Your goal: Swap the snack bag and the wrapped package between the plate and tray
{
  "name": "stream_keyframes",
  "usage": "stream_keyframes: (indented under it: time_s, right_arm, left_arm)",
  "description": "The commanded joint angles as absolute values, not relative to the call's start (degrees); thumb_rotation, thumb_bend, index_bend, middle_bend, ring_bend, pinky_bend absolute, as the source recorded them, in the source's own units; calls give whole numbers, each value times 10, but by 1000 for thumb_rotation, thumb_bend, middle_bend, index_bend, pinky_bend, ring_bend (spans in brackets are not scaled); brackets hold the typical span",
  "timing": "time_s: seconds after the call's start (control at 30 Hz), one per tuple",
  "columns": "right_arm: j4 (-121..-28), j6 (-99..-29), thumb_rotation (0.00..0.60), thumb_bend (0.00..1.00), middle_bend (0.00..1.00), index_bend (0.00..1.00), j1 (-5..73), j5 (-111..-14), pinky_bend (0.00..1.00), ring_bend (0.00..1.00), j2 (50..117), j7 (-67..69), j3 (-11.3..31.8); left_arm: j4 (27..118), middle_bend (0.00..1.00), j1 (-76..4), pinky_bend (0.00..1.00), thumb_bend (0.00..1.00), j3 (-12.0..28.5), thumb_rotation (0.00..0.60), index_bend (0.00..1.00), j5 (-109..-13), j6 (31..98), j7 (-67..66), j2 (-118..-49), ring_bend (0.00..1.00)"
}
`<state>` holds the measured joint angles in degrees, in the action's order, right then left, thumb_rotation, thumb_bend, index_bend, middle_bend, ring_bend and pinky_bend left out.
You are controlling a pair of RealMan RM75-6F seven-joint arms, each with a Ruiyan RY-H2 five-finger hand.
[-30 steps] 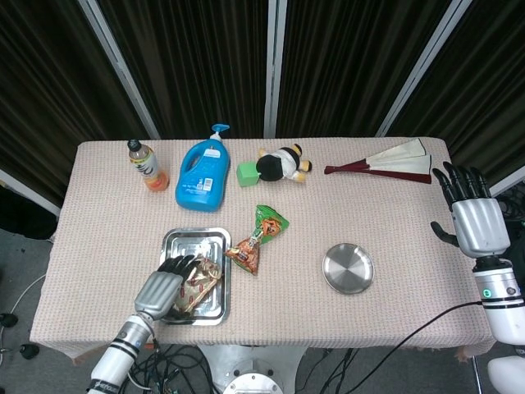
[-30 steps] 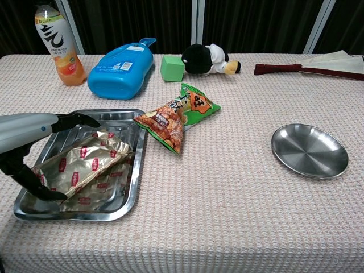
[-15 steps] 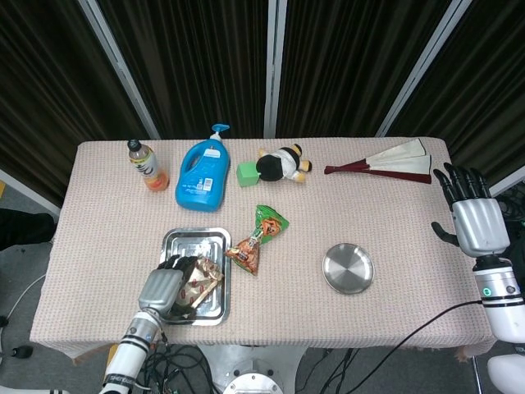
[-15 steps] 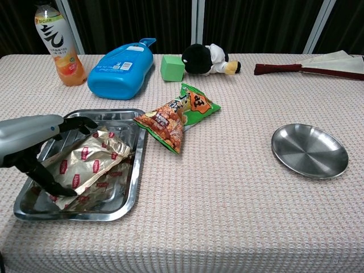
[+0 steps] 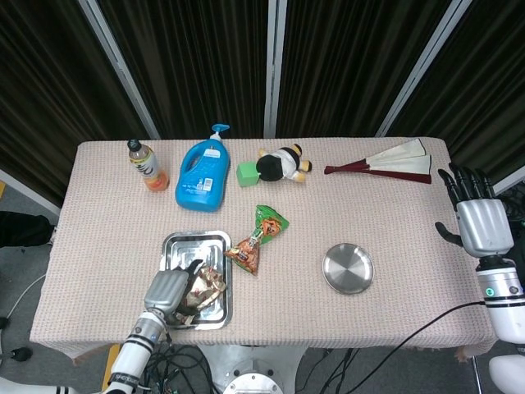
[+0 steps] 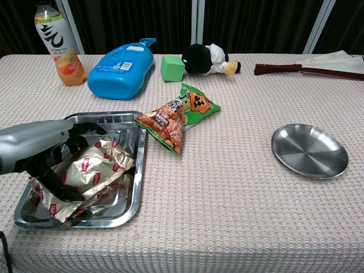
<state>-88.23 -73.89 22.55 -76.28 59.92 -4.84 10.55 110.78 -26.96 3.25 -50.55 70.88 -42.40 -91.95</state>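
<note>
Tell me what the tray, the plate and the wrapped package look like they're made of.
Tray: polished metal, probably stainless steel, with mirror reflections. Plate: similar metal, brushed sheen. Wrapped package: crinkled metallic foil or film, gold-silver with red printing.

The grey metal left hand [image 6: 40, 149] reaches in low from the near left edge, its black fingers [image 6: 85, 126] curled downward in a grip. The grey right hand [image 5: 481, 223] points forward, level, at the far right, black fingers [image 5: 463, 180] spread and empty.
</note>
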Motion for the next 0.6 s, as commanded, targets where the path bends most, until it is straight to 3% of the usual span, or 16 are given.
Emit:
stream_keyframes:
  time_s: [0.03,0.33,0.6]
  right_arm:
    - [-883,-740,600,121,0,0,224,-762,0,0,598,-48,107]
    - [-887,-735,600,121,0,0,223,-761,0,0,596,-53,109]
    - [-890,-732,600,121,0,0,224,-756,0,0,594,-58,115]
  left_arm:
    - [1103,410,-271,471,114,31,600,136,-509,712,-421,-920,350]
    - [1106,541,-264,568,279,28,600,209,-562,739,-390,-918,452]
    - [1124,557,-256,583,330,20,600,221,-610,753,-365,-894,465]
